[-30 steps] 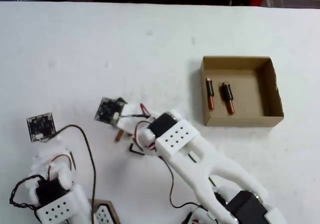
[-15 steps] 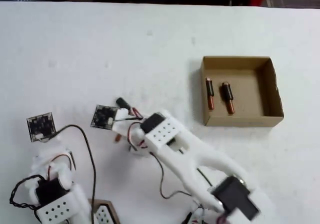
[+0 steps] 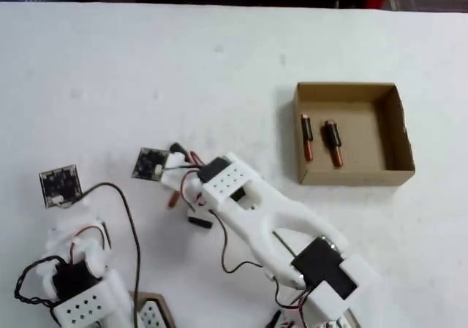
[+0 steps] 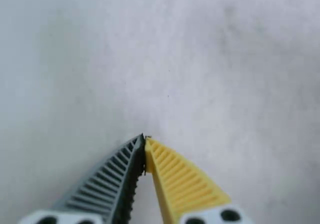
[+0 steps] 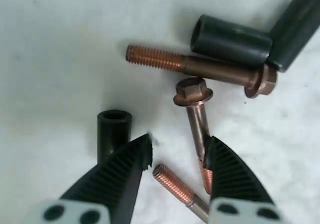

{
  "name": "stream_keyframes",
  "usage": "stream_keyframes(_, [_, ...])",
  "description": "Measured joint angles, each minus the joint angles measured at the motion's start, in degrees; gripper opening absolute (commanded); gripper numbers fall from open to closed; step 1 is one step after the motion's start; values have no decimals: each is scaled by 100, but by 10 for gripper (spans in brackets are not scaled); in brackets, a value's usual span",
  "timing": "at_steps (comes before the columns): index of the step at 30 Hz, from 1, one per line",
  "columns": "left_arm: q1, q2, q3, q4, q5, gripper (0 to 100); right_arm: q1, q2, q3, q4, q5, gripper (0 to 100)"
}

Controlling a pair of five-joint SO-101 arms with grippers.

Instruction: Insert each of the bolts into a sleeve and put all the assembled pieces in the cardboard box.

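Right wrist view: three copper bolts and three black sleeves lie close together on the white desk (image 5: 50,44). The long bolt (image 5: 200,67) lies flat. Its side touches the lying sleeve (image 5: 231,40). The corner sleeve (image 5: 296,29) sits just beside that bolt's head. The middle bolt (image 5: 195,109) has its six-sided head near the long bolt. The low bolt (image 5: 175,184) lies between the two black fingers. The third sleeve (image 5: 114,129) shows its open hole and sits just beside one finger (image 5: 125,176).

The right end effector (image 5: 178,141) is spread wide and holds nothing. The thread end of the middle bolt goes in beside its other finger (image 5: 227,171).

In the high view, the cardboard box (image 3: 347,88) stands well apart from this pile. Two put-together pieces (image 3: 307,136) (image 3: 333,142) lie side by side in it. The right arm (image 3: 256,211) stretches over the desk to the pile.

In the left wrist view, the left end effector (image 4: 144,140) is pinched tight on nothing. Its grey finger (image 4: 107,184) and yellow finger (image 4: 180,179) touch at the tips over bare desk.
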Motion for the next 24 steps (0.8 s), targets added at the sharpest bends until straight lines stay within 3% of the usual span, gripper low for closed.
stream_keyframes(7, [0,0,0,0,0,24,0,44,-167,70,0,155])
stream_keyframes(14, [0,0,0,0,0,24,-62,-185,-492,949,0,155])
stream_keyframes(24, [0,0,0,0,0,24,-53,-976,-492,1415,-211,155])
